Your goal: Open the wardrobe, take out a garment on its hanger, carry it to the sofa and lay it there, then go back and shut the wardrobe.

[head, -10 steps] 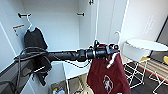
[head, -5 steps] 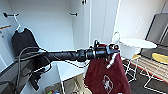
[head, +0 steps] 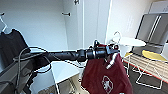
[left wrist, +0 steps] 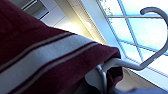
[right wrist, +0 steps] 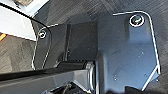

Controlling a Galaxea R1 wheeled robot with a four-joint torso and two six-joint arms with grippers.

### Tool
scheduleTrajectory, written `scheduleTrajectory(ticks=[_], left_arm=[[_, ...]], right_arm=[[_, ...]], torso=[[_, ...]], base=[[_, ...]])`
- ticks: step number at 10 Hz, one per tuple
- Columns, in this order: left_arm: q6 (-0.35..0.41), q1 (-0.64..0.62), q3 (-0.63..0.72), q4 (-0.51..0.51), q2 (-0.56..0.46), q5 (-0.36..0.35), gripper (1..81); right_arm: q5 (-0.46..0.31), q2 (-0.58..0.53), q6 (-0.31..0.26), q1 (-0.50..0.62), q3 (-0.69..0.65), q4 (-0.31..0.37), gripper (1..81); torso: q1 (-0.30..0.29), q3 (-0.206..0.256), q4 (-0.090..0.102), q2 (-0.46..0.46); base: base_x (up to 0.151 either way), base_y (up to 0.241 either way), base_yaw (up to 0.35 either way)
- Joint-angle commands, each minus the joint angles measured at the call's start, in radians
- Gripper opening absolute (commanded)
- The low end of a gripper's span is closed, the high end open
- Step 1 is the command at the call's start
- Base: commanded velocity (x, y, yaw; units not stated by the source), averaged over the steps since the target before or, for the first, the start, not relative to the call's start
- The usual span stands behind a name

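The wardrobe [head: 42, 27] stands open with its white inside facing me and its door [head: 91, 22] swung out. My left arm reaches across in front of it, and the left gripper [head: 112, 52] is shut on the neck of the white hanger [head: 117, 35]. The dark red garment [head: 105, 75] with a white chest emblem hangs from that hanger outside the wardrobe. In the left wrist view, the garment's striped knit edge [left wrist: 50, 57] sits close to the camera and the hanger's curved hook [left wrist: 130, 64] rises beside it.
A black T-shirt [head: 11, 47] hangs inside the wardrobe at the left. To the right stand a round white table [head: 132, 41], wire chairs with yellow seats [head: 152, 55] and a tall grey cabinet [head: 152, 27]. Dark carpet [right wrist: 15, 55] lies below the right arm.
The whole head picture has shifted left, so the camera has turned right. The left gripper still holds the garment in the same place before me.
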Motion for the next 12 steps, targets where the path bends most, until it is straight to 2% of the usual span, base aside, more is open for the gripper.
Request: scheduleTrajectory(ticks=[1,6,7,9,10,12], left_arm=[[0.027,-0.196,0.022,0.024,0.007,-0.079,1.0],[0.027,-0.196,0.029,0.029,0.007,-0.079,1.0],[0.027,-0.196,0.029,0.029,0.007,-0.079,1.0],[0.027,-0.197,0.029,0.029,0.004,-0.079,1.0],[0.027,-0.196,0.029,0.029,0.002,-0.08,1.0],[0.027,-0.196,0.03,0.029,0.002,-0.079,1.0]], right_arm=[[-0.046,0.003,0.002,0.041,0.003,0.005,81.1],[-0.046,0.004,0.002,0.04,0.004,0.004,81.1],[-0.046,0.004,0.002,0.039,0.004,0.004,81.1],[-0.046,0.003,0.002,0.039,0.004,0.004,81.1],[-0.046,0.003,0.004,0.04,0.004,0.005,81.1],[-0.046,0.003,0.002,0.04,0.004,0.017,81.1]], torso=[[0.0,0.0,0.0,0.0],[0.0,0.0,0.0,0.0],[0.0,0.0,0.098,0.0],[0.0,0.0,0.102,0.0],[0.0,0.0,0.033,0.0],[0.0,0.0,0.075,0.0]], base=[[0.0,0.0,-0.18],[0.0,0.0,-0.183],[0.0,0.0,-0.184],[0.0,0.0,-0.184],[0.0,0.0,-0.185],[0.0,0.0,-0.189]])
